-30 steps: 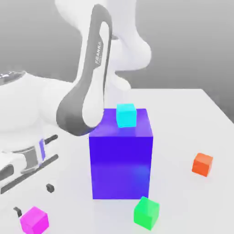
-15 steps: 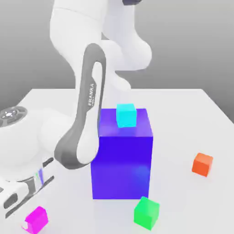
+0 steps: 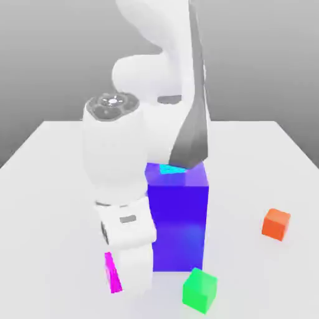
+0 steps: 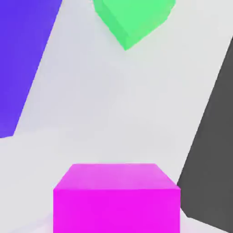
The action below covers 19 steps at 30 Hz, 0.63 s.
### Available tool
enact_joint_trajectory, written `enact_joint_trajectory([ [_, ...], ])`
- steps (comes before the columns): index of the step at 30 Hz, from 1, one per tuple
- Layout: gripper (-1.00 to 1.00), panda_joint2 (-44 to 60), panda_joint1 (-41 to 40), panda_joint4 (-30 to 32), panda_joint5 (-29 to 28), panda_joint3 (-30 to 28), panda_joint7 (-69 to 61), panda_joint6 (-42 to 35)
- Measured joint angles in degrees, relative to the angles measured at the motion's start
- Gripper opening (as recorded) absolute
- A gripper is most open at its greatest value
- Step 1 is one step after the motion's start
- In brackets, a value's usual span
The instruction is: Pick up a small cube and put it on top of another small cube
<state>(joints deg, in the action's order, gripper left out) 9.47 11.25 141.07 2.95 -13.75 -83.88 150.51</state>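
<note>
The claw [image 3: 115,280] is clenched on the small magenta cube [image 4: 116,198], low beside the blue block [image 3: 180,224].

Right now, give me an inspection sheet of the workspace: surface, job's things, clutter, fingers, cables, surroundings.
Surface: white table, flat.
Job's things: small magenta cube close under the hand camera; in the exterior view only a sliver of it shows beside the arm's wrist. Green cube on the table in front of the big block. Orange cube on the table at the exterior view's right. Cyan cube on top of the big block, partly hidden by the arm.
Clutter: big blue-violet block mid-table.
Fingers: shut; whether they hold the magenta cube, cannot tell.
Cables: nothing seen.
Surroundings: plain grey backdrop.
</note>
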Motion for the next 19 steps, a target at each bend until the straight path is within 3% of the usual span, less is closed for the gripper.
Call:
enact_joint_trajectory([
  [8,-1.00,-4.76,5.25,4.44,-2.09,6.75,-22.72,-0.31],
  [15,-1.00,3.37,4.86,4.38,0.33,8.22,-27.07,7.82],
  [16,1.00,4.59,4.68,4.36,0.72,8.43,-27.35,8.92],
  [19,1.00,4.59,4.68,4.36,0.72,8.43,-27.35,8.92],
])
